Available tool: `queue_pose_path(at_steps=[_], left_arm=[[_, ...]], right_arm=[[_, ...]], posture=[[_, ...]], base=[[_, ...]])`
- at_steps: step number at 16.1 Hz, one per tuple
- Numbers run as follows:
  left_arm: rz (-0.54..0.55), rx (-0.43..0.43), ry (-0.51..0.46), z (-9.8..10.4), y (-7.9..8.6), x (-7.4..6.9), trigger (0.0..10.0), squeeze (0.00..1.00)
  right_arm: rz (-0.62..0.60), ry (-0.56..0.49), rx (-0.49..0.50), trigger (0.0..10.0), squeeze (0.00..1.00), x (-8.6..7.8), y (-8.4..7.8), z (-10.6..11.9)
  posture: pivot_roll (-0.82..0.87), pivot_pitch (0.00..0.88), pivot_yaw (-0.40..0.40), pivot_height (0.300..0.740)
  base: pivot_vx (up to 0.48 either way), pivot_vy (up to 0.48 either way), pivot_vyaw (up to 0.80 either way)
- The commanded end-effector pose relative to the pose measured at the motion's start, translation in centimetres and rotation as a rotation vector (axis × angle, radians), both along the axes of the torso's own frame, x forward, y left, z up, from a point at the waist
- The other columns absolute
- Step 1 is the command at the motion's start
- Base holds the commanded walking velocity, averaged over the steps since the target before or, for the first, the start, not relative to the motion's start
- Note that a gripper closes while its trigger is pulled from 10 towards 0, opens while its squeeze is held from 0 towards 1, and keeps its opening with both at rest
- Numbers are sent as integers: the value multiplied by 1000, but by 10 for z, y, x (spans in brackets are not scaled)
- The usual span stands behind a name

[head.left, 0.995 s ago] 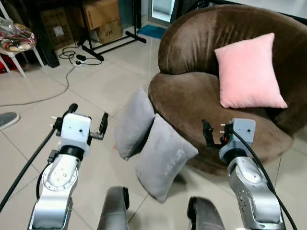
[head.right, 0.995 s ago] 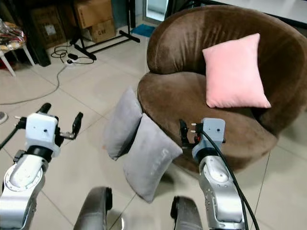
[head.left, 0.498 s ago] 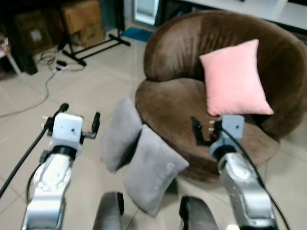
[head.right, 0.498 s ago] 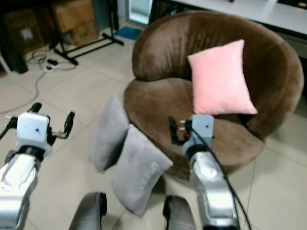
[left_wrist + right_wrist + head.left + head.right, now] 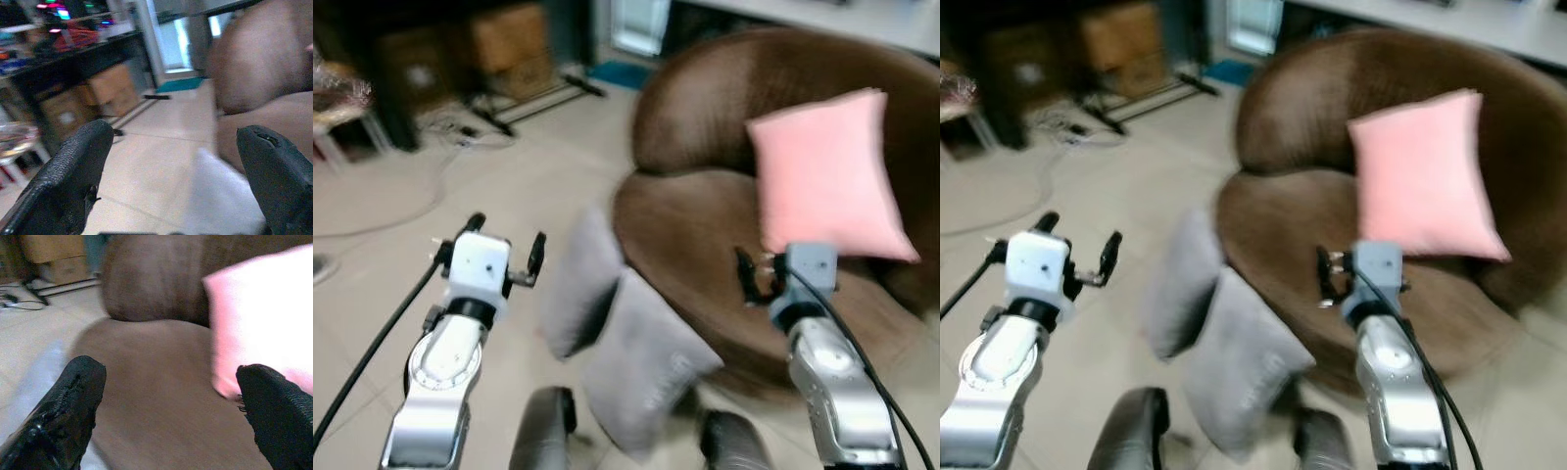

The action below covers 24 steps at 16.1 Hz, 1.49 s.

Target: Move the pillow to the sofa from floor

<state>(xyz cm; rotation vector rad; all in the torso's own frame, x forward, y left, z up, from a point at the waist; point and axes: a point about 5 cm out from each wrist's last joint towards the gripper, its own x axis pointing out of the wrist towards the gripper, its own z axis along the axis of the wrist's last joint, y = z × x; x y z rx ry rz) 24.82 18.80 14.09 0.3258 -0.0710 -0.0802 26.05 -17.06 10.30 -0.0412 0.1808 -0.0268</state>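
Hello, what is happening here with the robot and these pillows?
The robot stands before a brown sofa, both arms raised and holding nothing. Two grey pillows lean against the sofa's front, on the tiled floor. A pink pillow already rests on the seat. The left gripper is open over the floor beside the grey pillows, and the right gripper is open above the seat. The views are blurred.

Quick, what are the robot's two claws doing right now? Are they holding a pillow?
Left claw: open, holding nothing, above the floor beside the grey pillows.
Right claw: open, holding nothing, over the brown sofa.
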Motion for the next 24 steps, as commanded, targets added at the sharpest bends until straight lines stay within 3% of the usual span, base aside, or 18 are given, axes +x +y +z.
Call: queue_pose_path(at_steps=[1,8,14,19,21,22,24], left_arm=[[22,6,-1,1,7,-2,10000,0],[34,31,8,-2,6,-3,10000,0],[24,42,22,-5,7,-4,10000,0],[11,69,41,-6,10,-14,10000,0],[-12,87,65,-8,12,-17,10000,0],[-20,88,71,-8,12,-19,10000,0],[-45,78,84,-6,10,-21,10000,0]], right_arm=[[28,-20,30,10000,0,2,11,4],[37,9,78,10000,0,0,12,-1],[76,36,133,10000,0,-1,16,-6],[168,124,171,10000,0,2,25,-18],[271,218,188,10000,0,8,39,-37],[303,250,191,10000,1000,10,43,-43],[312,287,231,10000,1000,21,50,-54]], posture=[[92,0,-31,577],[91,0,-31,577],[92,0,-29,522],[119,0,-74,482],[124,0,-91,482],[127,0,-108,482],[136,46,-141,482]], base=[[296,0,0],[79,0,0],[0,0,0],[0,0,0],[0,0,0],[0,0,0],[0,0,0]])
